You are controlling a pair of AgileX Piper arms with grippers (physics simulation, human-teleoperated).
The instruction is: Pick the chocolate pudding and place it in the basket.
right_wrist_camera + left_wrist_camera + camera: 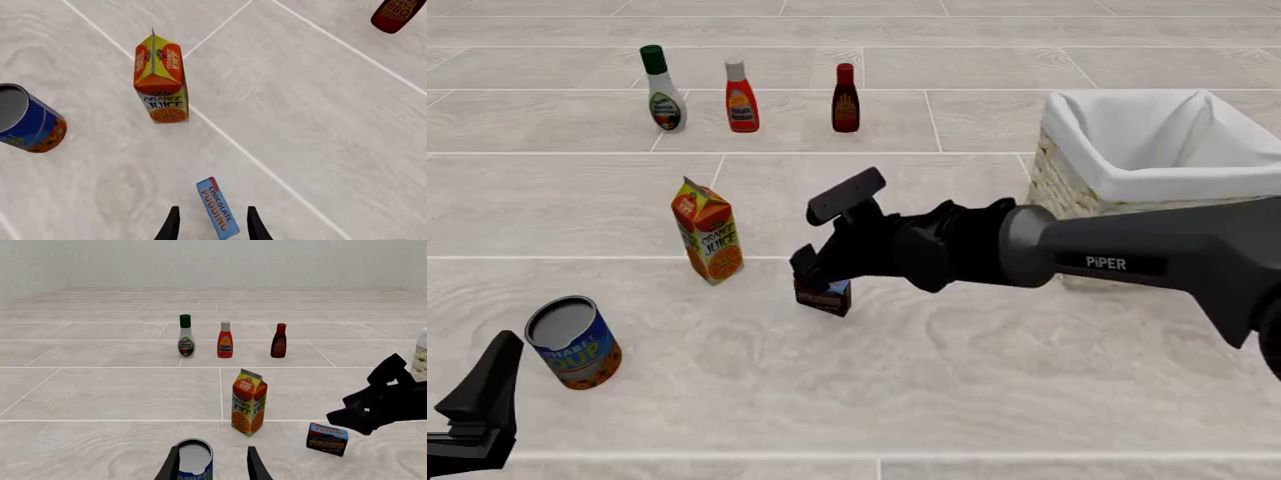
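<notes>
The chocolate pudding [825, 296], a small dark box with a blue top, lies on the floor just right of the juice carton. In the right wrist view the pudding [215, 200] sits between the spread fingers of my right gripper [213, 210]. My right gripper [815, 272] is open, low over the box, with no grip on it. The pudding also shows in the left wrist view [327, 438]. The wicker basket [1121, 180] with white lining stands at the right, behind the right arm. My left gripper [487, 400] is open and empty at the front left.
An orange juice carton [707, 232] stands left of the pudding. A blue-orange tin can [574, 343] stands just ahead of my left gripper [213, 450]. Three bottles [742, 97] line the back.
</notes>
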